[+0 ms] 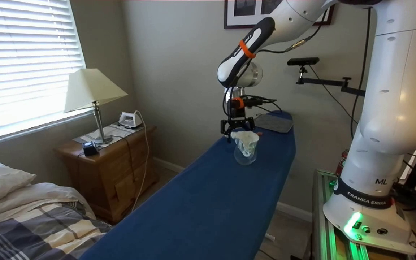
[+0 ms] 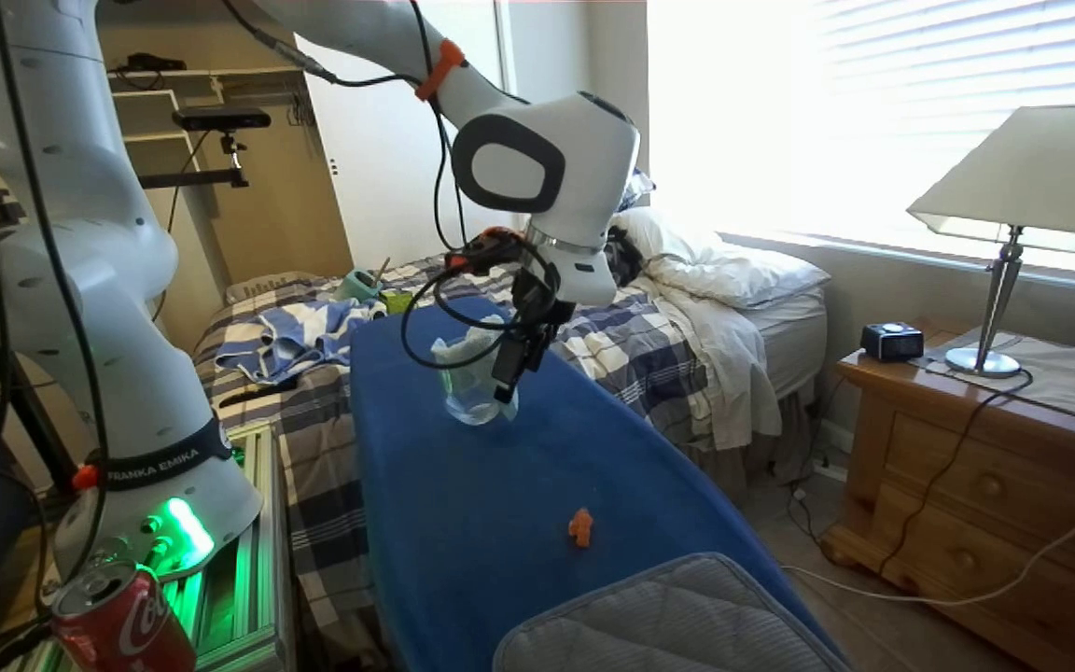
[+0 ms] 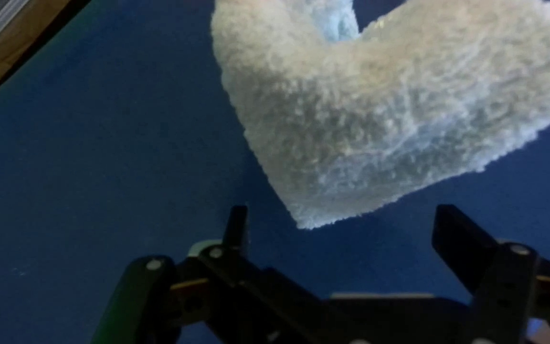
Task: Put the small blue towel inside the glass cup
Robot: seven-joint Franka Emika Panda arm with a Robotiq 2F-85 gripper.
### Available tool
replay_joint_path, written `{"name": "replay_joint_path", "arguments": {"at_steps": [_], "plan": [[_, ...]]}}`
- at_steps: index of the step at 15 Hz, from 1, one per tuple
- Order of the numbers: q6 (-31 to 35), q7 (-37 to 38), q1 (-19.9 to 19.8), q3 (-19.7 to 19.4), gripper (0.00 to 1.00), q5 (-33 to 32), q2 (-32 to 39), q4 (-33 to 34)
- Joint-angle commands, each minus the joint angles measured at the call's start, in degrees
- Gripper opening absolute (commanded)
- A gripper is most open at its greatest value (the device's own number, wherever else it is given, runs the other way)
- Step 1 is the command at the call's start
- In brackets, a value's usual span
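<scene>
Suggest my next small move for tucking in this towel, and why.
Perhaps ease the open hand over the glass cup, ready to press down: much of the pale blue towel sticks out above it, one corner pointing toward the hand, and nothing is gripped.

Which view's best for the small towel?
Wrist view: the small towel is largest there, its fuzzy surface and one corner clear, though the frame crops it. Both exterior views show it smaller, bunched at the mouth of the glass cup.
</scene>
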Motion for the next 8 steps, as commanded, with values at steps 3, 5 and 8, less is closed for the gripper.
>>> {"name": "replay_joint_path", "arguments": {"at_steps": [3, 5, 8], "plan": [[-3.10, -0.55, 0.23, -0.43, 0.53, 2.79, 4.09, 3.76], [-3.30, -0.49, 0.28, -0.44, 0.41, 2.83, 4.70, 4.16], [-2.92, -0.08, 0.50, -0.49, 0.20, 2.38, 4.42, 4.11]]}}
